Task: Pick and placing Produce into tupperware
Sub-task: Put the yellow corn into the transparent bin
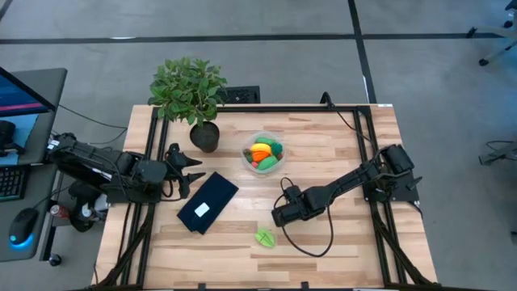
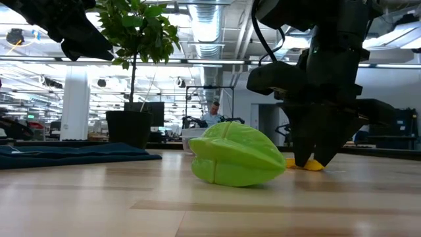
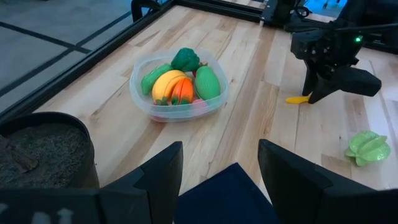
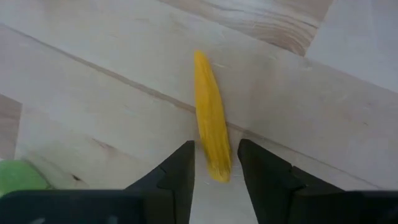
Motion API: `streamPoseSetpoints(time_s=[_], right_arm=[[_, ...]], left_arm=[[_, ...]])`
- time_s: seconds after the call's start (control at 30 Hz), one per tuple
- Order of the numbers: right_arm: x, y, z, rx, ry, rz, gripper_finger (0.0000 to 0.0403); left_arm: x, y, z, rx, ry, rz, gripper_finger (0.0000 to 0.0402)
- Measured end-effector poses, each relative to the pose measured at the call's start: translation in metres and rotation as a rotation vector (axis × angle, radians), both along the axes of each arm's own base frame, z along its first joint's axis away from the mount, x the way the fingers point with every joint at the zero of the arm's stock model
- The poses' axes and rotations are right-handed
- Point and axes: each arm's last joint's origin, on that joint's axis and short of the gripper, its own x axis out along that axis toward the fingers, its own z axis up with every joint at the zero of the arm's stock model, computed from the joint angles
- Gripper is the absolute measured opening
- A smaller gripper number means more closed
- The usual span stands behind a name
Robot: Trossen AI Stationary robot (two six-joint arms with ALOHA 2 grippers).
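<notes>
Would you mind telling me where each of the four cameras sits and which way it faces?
High view: overhead, looking straight down at the table; both arms show, with the left gripper and the right gripper.
Low view: at tabletop height, looking level past the green star-shaped fruit; the right gripper reaches down behind it.
Left wrist view: on the left arm, facing the tupperware; its own open fingers show.
Right wrist view: on the right arm, looking down at the yellow piece between its fingers.
Shared: the low and left wrist views both show the star fruit and the yellow piece.
</notes>
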Motion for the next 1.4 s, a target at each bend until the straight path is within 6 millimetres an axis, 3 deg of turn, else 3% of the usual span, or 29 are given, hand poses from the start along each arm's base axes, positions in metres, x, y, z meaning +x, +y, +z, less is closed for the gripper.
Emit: streamPoseSetpoints(time_s=[0.3, 0.87, 1.4], right_arm=[[-0.001, 0.0006, 0.0, 0.023, 0.016, 0.012, 0.0119], [-0.0029, 0.0, -0.0007, 0.003, 0.031, 0.01, 0.0046], [-0.0036, -0.0043, 0.0038, -0.042, 0.006, -0.013, 0.003]], left_arm=[[0.0, 0.0, 0.0, -0.003, -0.001, 0.002, 0.0199], [0.0, 0.0, -0.0001, -0.005, -0.002, 0.004, 0.0199], [0.0, 0.0001, -0.0001, -0.003, -0.002, 0.007, 0.0199]])
